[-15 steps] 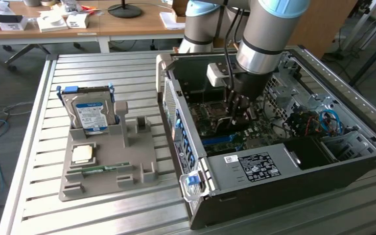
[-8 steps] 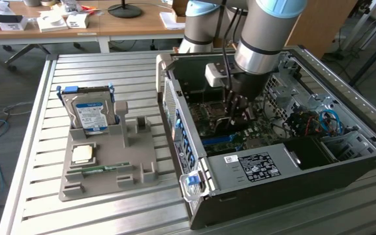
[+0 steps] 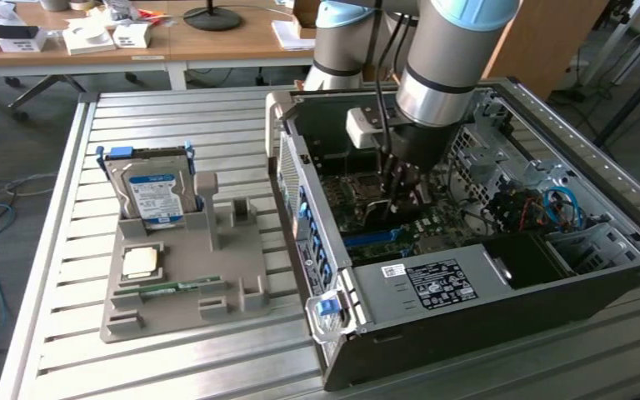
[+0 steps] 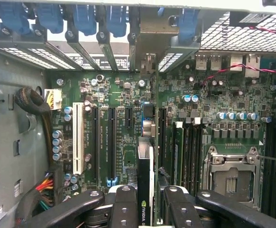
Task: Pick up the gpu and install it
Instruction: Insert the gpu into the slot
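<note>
Black linked jaws, closest to the wrist camera, are clamped on the gpu [image 4: 145, 190], a slim black card seen edge-on with a green logo on its rim. They hold it upright over the green motherboard [image 4: 124, 95] inside the open dark computer case [image 3: 498, 275]. I judge the pick-up done and the install in hand: the card hangs between the long black expansion slots [image 4: 112, 137] and the dark memory banks [image 4: 190, 152], apparently not yet seated (its lower edge is hidden). Seating it would call for a straight push with the card's edge square to its slot. That close alignment comes from the wrist view. The exterior view gives the wider setting: the grey arm [image 3: 442, 67] reaching down into the case, and beside it a grey parts holder [image 3: 176, 275] on the slatted metal surface [image 3: 53, 250], carrying a silver hard drive with a blue label [image 3: 156, 193].
</note>
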Controlling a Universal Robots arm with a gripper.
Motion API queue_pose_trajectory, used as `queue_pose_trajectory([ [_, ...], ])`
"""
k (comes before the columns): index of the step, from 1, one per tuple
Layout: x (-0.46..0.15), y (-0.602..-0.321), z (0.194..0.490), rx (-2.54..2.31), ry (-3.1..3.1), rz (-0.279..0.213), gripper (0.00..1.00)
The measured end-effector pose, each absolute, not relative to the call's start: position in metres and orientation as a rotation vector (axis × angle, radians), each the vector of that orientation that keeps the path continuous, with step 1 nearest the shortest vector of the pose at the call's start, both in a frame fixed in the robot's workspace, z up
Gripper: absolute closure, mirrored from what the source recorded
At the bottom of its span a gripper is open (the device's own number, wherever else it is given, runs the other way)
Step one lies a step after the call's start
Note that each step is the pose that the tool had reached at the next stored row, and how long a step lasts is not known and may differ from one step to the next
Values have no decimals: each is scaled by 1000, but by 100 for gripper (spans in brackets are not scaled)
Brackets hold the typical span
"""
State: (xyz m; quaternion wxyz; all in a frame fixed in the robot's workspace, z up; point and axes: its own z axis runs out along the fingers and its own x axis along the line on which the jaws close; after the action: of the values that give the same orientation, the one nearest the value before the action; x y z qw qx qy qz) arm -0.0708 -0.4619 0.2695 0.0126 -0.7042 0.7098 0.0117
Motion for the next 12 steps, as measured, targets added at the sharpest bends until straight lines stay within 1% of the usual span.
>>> queue_pose_trajectory([
  [12,-73,-462,267,-2195,2212,36,74],
])
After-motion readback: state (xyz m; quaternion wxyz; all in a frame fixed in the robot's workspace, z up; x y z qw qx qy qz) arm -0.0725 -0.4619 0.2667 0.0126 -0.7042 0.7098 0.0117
